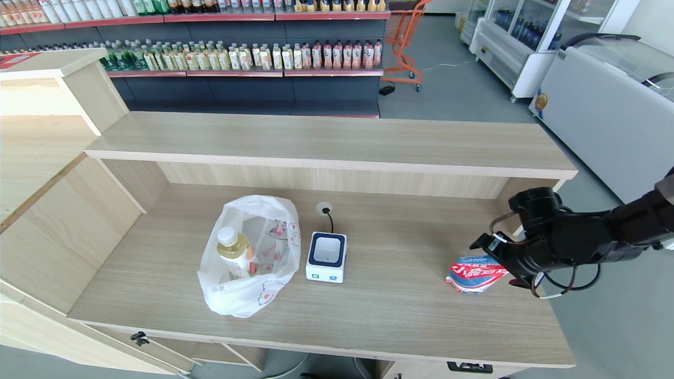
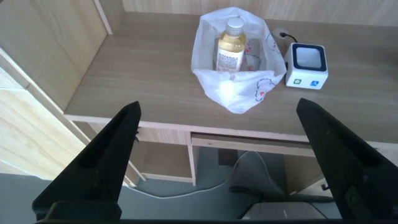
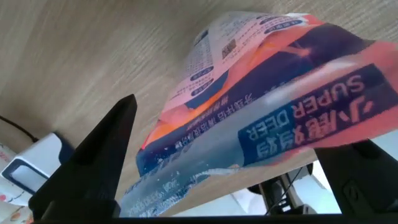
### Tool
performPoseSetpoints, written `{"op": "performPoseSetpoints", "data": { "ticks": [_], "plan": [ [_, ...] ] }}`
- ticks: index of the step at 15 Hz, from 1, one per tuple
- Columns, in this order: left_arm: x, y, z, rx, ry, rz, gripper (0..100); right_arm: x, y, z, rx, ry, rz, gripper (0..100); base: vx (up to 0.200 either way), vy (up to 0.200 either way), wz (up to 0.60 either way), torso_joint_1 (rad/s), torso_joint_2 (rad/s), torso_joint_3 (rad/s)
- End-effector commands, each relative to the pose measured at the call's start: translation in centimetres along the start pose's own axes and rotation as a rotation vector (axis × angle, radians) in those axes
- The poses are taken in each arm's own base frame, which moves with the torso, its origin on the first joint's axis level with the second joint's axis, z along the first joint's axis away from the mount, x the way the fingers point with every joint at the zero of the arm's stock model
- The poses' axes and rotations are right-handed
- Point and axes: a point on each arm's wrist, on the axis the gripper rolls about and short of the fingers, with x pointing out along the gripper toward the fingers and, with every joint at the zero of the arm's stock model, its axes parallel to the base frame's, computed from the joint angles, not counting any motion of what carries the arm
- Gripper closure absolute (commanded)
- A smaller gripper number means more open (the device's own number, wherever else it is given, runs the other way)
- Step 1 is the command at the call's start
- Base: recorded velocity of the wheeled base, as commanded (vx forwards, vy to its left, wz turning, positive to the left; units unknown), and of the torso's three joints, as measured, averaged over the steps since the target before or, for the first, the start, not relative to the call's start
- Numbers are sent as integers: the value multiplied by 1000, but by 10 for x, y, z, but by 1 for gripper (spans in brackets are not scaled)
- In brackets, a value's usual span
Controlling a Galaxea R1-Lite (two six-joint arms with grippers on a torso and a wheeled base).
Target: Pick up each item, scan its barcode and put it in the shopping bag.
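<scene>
Snack packet lying flat near the right end of the surface — long axis set across it, left to right.

The packet's right end is straddled by the right hand, whose fingers are spread wide to either side of it; no clamping can be made out. To the left, well apart, the scanner is seen face up, and just beside it the shopping bag — a bottle is held inside, cap up. The left hand is held before the surface's front edge, fingers parted.
</scene>
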Motion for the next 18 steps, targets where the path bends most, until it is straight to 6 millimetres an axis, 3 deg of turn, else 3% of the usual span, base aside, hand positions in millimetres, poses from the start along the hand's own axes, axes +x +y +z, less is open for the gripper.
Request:
{"op": "performPoseSetpoints", "data": {
  "ticks": [1, 2, 3, 9, 12, 13, 16, 18],
  "plan": [
    [0, 0, 0, 1, 0, 0, 0, 26, 2, -8, -15, 21, -15, 0, 0, 0, 0, 0, 0, 0],
    [0, 0, 0, 0, 0, 0, 0, 31, 6, -5, -18, 1, -10, 0, 0, 0, 0, 0, 0, 0],
    [0, 0, 0, 0, 0, 0, 0, 34, 5, -5, -57, -2, -22, 100, 0, 0, 0, 0, 0, 0],
    [0, 0, 0, 0, 0, 0, 0, 45, 3, -5, -187, -8, -51, 100, 0, 0, 0, 0, 0, 0],
    [0, 0, 0, 1, 0, 0, 0, 32, 10, 3, -325, -81, 7, 100, 0, 0, 0, 0, 0, 0],
    [0, 0, 0, 0, 0, 0, 0, 4, 11, 5, -426, -104, 64, 100, 0, 0, 0, 0, 0, 0],
    [0, 0, 0, 0, 0, 0, 0, -71, 16, 5, -544, -2, 471, 100, 0, 0, 0, 0, 0, 0],
    [0, 0, 0, 0, 0, 0, 0, -99, 9, 4, -669, 50, 692, 100, 0, 0, 0, 0, 0, 0]
  ]
}}
